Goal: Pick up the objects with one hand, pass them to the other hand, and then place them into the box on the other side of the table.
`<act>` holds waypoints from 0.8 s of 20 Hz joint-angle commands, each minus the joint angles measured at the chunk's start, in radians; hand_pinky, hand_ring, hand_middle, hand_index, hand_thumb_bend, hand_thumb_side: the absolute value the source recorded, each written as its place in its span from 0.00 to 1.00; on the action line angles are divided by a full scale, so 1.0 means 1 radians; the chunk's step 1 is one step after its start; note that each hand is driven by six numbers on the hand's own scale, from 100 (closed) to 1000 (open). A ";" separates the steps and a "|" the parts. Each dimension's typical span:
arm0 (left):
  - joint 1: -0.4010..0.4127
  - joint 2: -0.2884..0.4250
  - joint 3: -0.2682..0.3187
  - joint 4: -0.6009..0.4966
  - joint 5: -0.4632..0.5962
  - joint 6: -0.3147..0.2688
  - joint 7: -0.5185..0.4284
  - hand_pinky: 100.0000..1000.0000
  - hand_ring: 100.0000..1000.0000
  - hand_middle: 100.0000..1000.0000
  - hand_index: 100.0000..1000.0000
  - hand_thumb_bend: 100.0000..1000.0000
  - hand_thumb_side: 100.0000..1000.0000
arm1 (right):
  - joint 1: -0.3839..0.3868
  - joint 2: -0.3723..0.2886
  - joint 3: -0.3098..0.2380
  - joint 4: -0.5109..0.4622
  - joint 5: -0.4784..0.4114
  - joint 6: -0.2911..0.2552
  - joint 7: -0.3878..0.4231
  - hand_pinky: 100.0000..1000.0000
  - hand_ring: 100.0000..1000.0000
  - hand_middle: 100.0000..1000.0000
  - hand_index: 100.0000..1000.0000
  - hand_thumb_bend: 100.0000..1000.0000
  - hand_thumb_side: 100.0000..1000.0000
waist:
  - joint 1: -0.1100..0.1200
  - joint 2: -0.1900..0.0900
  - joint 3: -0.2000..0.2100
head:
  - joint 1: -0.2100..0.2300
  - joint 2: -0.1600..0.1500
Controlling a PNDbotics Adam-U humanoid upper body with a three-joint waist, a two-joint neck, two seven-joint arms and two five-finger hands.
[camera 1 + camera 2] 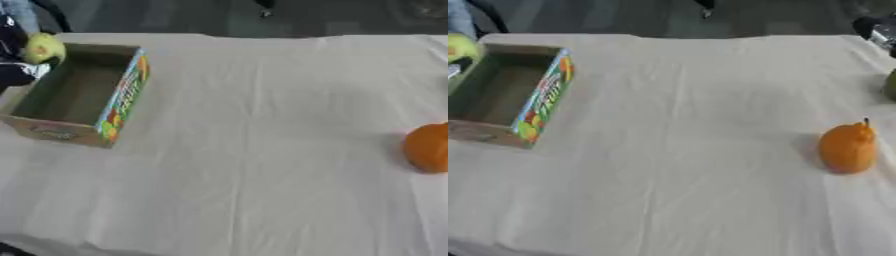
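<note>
An open cardboard box (52,131) with a colourful printed side stands at the table's left. Over its far left corner hangs a yellow-green fruit (43,48), held by my left hand (10,45), which comes in dark from the upper left; most of that hand is cut off by the edge. An orange fruit with a small stem (848,148) lies alone on the cloth at the right. Only a dark and silver part of my right hand (875,29) shows at the upper right corner, well away from the orange fruit.
A white cloth (684,150) covers the table. A green rounded thing (891,84) peeks in at the right edge, behind the orange fruit. The table's far edge runs along the top, with dark floor beyond.
</note>
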 commanded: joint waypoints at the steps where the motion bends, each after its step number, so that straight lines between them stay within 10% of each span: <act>1: -0.044 0.024 -0.006 0.027 -0.036 -0.008 -0.068 0.37 0.39 0.36 0.41 0.40 0.08 | -0.010 -0.031 -0.008 -0.005 -0.007 -0.003 -0.002 0.73 0.70 0.70 0.84 0.64 0.19 | 0.000 -0.015 -0.002 | 0.005 -0.012; 7: -0.096 -0.002 -0.025 0.086 -0.130 0.005 -0.161 0.43 0.44 0.41 0.47 0.58 0.05 | -0.008 -0.028 -0.006 -0.004 -0.013 -0.004 -0.001 0.73 0.70 0.70 0.84 0.64 0.19 | 0.003 -0.015 -0.005 | 0.008 -0.008; 11: -0.114 -0.016 -0.032 0.123 -0.195 0.033 -0.197 0.64 0.69 0.67 0.74 0.88 0.30 | -0.008 -0.026 -0.006 -0.005 -0.017 -0.007 -0.002 0.73 0.70 0.70 0.84 0.64 0.19 | 0.004 -0.016 -0.005 | 0.007 0.000; 16: -0.115 -0.018 -0.019 0.121 -0.242 0.049 -0.212 0.69 0.74 0.74 0.81 0.90 0.40 | -0.017 -0.024 -0.005 -0.005 -0.017 -0.007 -0.002 0.73 0.70 0.70 0.84 0.64 0.19 | 0.004 -0.018 -0.006 | -0.021 0.006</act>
